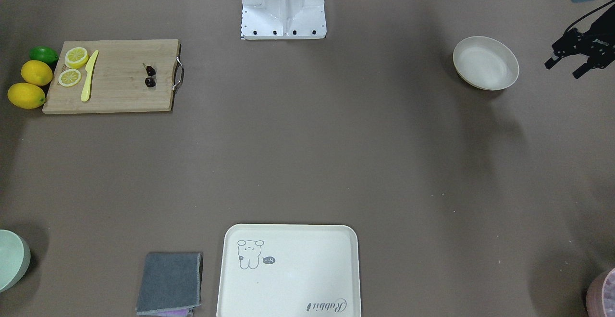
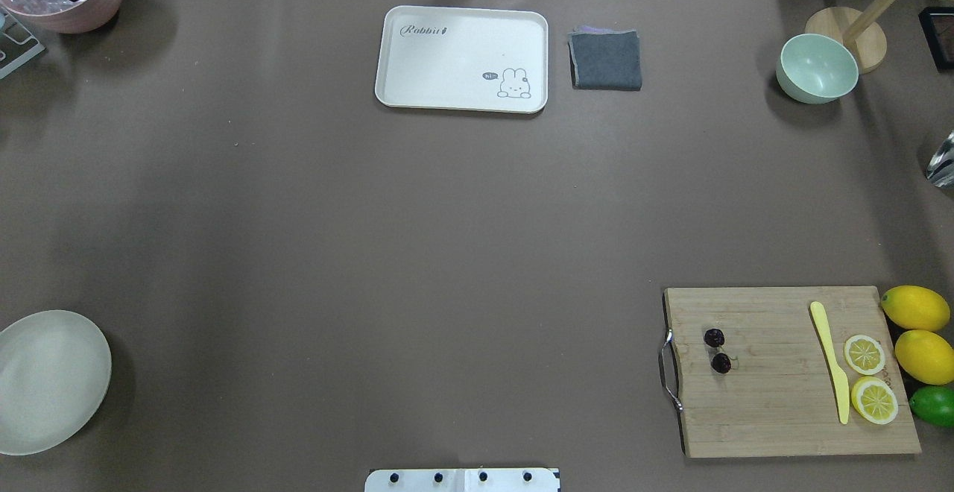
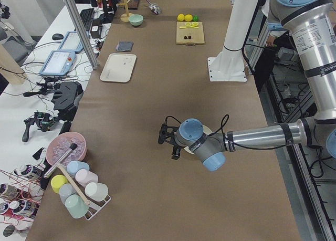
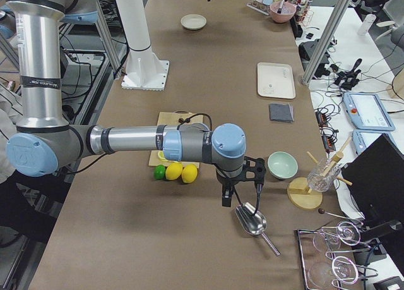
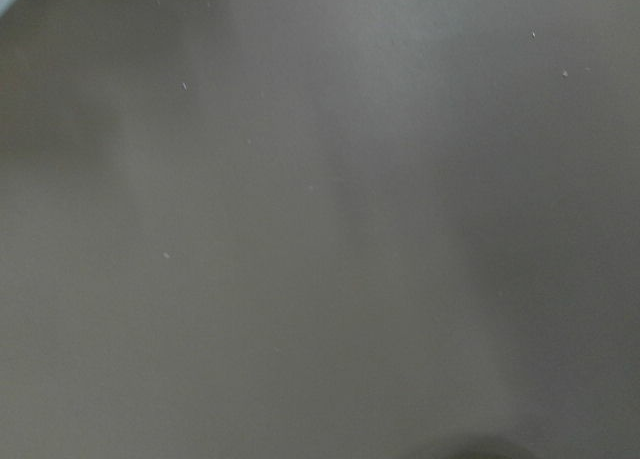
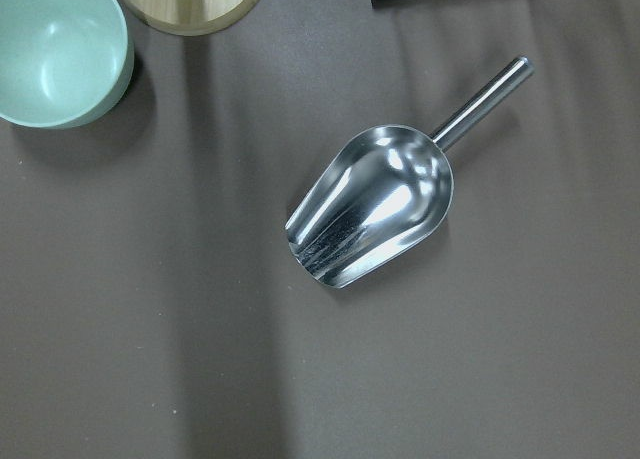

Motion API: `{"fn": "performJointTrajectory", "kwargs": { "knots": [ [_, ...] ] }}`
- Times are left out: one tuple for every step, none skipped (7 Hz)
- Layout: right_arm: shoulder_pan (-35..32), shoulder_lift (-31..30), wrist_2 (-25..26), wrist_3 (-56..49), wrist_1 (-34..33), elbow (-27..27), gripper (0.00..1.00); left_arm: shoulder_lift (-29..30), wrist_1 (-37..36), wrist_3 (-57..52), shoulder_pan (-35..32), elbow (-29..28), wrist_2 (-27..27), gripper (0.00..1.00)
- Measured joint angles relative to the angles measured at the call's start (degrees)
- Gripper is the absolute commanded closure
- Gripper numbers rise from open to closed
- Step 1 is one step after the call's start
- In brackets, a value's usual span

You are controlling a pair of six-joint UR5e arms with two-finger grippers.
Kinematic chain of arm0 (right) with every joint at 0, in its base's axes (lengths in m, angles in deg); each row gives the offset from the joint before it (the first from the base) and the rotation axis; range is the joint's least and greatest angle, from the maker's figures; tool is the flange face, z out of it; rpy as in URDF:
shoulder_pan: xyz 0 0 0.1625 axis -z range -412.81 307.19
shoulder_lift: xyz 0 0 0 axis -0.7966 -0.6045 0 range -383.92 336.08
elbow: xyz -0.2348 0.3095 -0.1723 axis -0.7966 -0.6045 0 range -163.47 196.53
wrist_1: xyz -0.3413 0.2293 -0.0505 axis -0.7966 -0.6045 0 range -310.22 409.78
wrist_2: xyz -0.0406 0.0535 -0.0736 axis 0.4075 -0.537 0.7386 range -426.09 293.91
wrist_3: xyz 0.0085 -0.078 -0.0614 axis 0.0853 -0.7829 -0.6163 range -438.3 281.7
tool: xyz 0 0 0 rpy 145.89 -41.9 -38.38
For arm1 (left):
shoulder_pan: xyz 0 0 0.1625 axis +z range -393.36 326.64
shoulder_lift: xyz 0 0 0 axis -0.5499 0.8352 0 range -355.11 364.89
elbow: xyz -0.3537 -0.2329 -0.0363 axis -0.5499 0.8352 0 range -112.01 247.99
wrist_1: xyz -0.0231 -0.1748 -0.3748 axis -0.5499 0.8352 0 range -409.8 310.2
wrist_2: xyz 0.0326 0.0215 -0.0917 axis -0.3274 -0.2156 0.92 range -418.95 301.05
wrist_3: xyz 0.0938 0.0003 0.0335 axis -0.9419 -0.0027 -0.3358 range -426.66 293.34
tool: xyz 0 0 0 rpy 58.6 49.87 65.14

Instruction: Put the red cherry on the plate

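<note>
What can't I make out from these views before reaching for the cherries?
Left wrist view: only blurred grey, nothing recognisable.
Cherries: too small in every view to tell how the stems lie.
Plate: cut off by the overhead view's left edge.

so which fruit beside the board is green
The lime, at the row's end nearest the robot's base; the two lemons beside it are yellow.

Brown-covered table [image 2: 447, 216]; cluttered white side desk [image 3: 37, 46]; aluminium post [image 3: 79, 25]
</note>
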Motion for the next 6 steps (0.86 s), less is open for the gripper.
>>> {"fn": "performJointTrajectory", "kwargs": {
  "knots": [
    [0.0,-0.1,0.0,0.0,0.0,0.0,0.00,-1.0,2.1,3.3,4.7,-0.1,-2.6,0.03],
    [0.0,-0.2,0.0,0.0,0.0,0.0,0.00,-1.5,3.3,4.9,8.2,-0.2,-3.7,0.04],
    [0.0,-0.3,0.0,0.0,0.0,0.0,0.00,-1.7,4.0,5.4,10.7,-0.5,-4.1,0.04],
    [0.0,-0.4,0.0,0.0,0.0,0.0,0.00,-1.6,4.6,5.4,12.3,-1.2,-4.3,0.04],
    [0.0,-0.4,0.0,0.1,0.0,0.0,0.00,-1.5,5.6,5.1,13.5,-2.5,-4.3,0.04],
    [0.0,-0.4,0.0,0.1,0.0,0.0,0.00,-1.3,6.9,5.0,14.9,-3.8,-4.3,0.08]
  ]
}}
